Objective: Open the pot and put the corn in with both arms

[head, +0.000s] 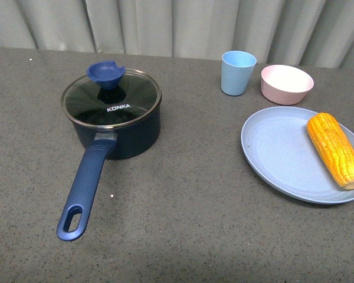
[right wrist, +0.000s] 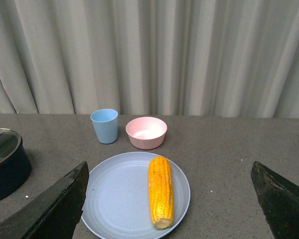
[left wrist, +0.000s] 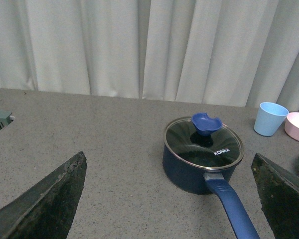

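**START CONDITION: BOTH PINCERS RELEASED, POT CLOSED, CORN ON PLATE**

1. Left pincer [left wrist: 168, 155]: released and empty. Its two fingers [left wrist: 50, 204] are spread wide and frame the pot [left wrist: 197, 172] ahead of it. This alignment suits an approach to the lid, which is judged to be the left arm's part of the task.

2. Right pincer [right wrist: 169, 164]: released and empty. Its jaws are spread wide and frame the corn [right wrist: 160, 190]. The cob lies lengthwise along the line of approach, so a closing grip would fall across its narrow dimension.

3. Pot: stands on the left part of the surface [head: 189, 224], well apart from the corn. The glass lid [head: 112, 103] is seated in the rim, with the blue knob [head: 106, 73] upright at its centre. The long handle [head: 85, 183] points toward the robot and leaves the knob unobstructed from above.

4. Corn: lies on the right part of a pale blue plate [head: 277, 153], at the right of the surface. The cob is untouched.

5. Bystander items: a light blue cup [head: 237, 72] and a pink bowl [head: 286, 84] stand just beyond the plate. Neither is in the path between the plate and the pot.

6. Progress judgement: no step is complete. The lid must be lifted before the corn can go in.
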Action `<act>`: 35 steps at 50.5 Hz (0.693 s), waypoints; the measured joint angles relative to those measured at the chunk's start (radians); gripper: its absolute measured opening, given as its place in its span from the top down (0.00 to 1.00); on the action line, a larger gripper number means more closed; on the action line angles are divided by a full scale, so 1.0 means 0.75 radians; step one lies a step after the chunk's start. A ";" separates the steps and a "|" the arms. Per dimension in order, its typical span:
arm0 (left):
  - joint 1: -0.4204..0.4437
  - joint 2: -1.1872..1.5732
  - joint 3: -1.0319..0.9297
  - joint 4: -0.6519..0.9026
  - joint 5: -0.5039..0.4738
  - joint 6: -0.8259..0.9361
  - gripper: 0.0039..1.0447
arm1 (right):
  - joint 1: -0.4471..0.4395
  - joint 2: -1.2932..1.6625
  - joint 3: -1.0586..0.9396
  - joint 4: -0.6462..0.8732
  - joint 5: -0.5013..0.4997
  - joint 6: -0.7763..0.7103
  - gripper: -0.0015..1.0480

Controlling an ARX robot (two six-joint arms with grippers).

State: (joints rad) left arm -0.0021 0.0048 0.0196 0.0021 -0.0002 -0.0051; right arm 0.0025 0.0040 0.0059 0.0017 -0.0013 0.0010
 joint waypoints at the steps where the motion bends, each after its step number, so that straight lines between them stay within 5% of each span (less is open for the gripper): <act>1: 0.000 0.000 0.000 0.000 0.000 0.000 0.06 | 0.000 0.000 0.000 0.000 0.000 0.000 0.09; 35: 0.000 0.000 0.000 0.000 0.001 0.000 0.06 | 0.000 0.000 0.000 0.000 0.000 0.000 0.09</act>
State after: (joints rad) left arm -0.0021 0.0048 0.0196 0.0021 0.0002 -0.0051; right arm 0.0025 0.0040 0.0059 0.0017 -0.0013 0.0010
